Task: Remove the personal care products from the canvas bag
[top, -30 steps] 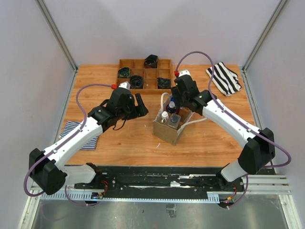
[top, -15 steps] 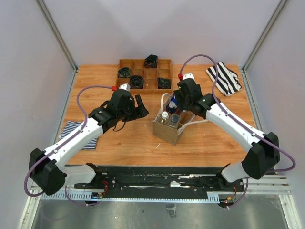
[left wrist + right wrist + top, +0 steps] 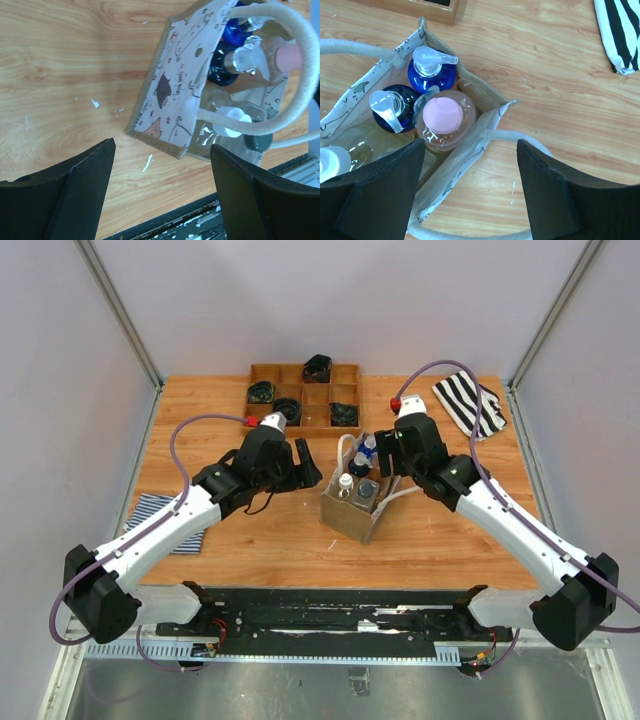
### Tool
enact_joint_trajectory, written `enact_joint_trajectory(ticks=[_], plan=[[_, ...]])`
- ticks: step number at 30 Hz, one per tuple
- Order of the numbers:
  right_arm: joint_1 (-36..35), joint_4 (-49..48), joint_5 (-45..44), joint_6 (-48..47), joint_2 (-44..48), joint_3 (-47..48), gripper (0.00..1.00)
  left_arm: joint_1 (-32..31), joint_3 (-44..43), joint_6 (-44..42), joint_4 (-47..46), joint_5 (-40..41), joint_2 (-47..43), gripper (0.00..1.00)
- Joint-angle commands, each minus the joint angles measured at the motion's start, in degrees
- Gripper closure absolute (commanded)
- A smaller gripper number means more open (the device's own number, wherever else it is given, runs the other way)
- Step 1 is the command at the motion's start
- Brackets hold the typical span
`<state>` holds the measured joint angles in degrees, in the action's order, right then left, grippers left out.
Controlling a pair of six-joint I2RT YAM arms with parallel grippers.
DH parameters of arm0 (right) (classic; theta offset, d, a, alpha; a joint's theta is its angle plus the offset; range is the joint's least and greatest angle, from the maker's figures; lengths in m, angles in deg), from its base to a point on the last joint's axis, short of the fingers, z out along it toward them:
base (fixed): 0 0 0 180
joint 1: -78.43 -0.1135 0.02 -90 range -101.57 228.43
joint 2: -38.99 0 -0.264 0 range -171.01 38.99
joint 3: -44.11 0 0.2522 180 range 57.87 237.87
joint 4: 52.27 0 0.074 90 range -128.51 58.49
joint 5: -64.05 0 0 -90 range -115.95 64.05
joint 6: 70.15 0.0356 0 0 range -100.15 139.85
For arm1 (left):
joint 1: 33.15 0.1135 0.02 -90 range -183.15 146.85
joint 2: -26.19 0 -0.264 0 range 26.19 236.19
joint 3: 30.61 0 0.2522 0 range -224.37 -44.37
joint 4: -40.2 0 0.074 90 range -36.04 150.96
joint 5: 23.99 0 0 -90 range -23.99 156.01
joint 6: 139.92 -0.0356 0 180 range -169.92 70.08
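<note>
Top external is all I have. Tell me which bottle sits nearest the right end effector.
Observer: The right wrist view shows the pink-capped peach bottle just ahead of the right end effector, whose fingers are spread wide.
Operator: Report its neighbours.
Observer: Two blue pump bottles stand right beside it, inside the canvas bag.
Operator: Now the left side.
Observer: The left wrist view shows the left end effector open and gripping nothing. The bag's corner shows between its fingers.
</note>
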<state>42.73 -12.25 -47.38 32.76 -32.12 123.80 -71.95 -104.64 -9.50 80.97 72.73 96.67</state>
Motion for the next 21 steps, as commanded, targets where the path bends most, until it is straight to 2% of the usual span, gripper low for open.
enact_joint_trajectory(ticks=[1,5,12,14,15,16,17,18,21], plan=[[0.9,-2.5,2.7,-1.3,-2.0,-0.4,0.26,-2.2,-3.6,-2.5,-1.8,1.3,1.4,0.19],[0.9,-4.3,4.2,-1.6,-3.7,-0.5,0.28,-4.9,-5.4,-4.7,-2.1,1.6,2.7,0.19],[1.4,-9.6,4.3,-4.0,-8.0,-0.9,0.42,-9.6,-7.9,-8.3,-3.1,2.9,4.8,0.19],[2.4,-9.4,5.6,-3.4,-9.8,-0.1,0.52,-10.1,-7.8,-9.0,-3.9,1.9,5.3,0.19],[2.7,-9.3,6.6,-3.1,-10.3,0.3,0.71,-10.3,-7.9,-9.3,-4.0,1.8,5.5,0.19],[2.8,-9.0,7.3,-2.9,-10.4,0.6,0.86,-10.6,-7.9,-9.6,-4.1,1.9,5.6,0.19],[2.8,-8.7,7.6,-2.6,-10.0,0.7,0.95,-10.9,-7.9,-9.9,-4.3,1.8,5.7,0.19],[2.8,-8.6,7.9,-2.5,-9.5,0.8,0.99,-11.4,-7.9,-10.3,-4.7,2.0,5.7,0.19],[2.9,-7.7,7.7,-2.8,-6.3,2.2,0.99,-12.7,-8.4,-11.9,-5.5,3.4,6.4,0.19]])
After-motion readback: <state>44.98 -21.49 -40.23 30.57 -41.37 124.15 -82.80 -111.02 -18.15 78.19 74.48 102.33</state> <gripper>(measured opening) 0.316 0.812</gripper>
